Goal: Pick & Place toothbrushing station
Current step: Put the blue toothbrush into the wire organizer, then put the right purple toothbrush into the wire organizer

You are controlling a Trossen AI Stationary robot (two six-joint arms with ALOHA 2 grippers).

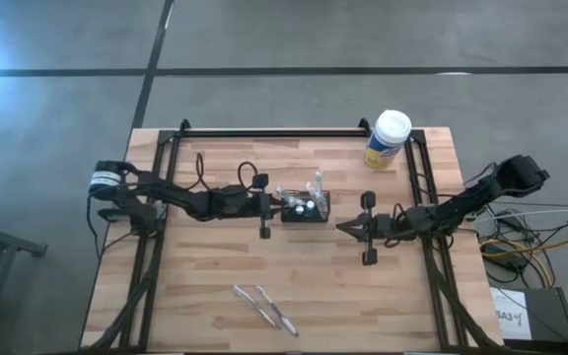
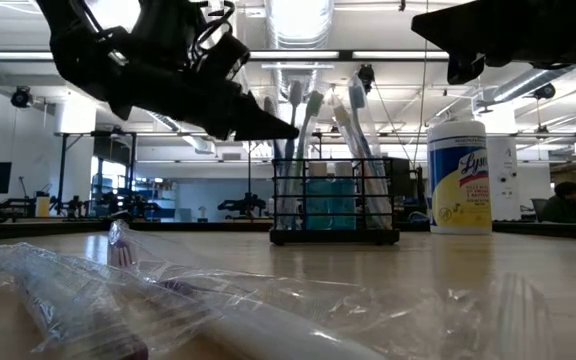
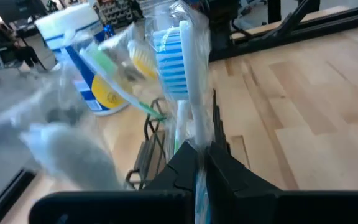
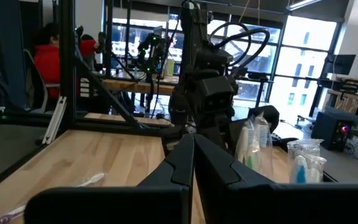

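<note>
Toothbrushing station [image 1: 307,208] sits just beside the left tool [image 1: 276,206].

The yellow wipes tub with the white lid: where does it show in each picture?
High view: wipes tub at the table's far edge, right of centre.
Low view: right of the black caddy, tub.
Left wrist view: blurred behind the toothbrushes, tub.
Right wrist view: not in it.
Shared landmark: the caddy.

yellow canister [image 1: 388,139] far edge | wrapped toothbrushes [image 1: 264,307] near edge
</note>
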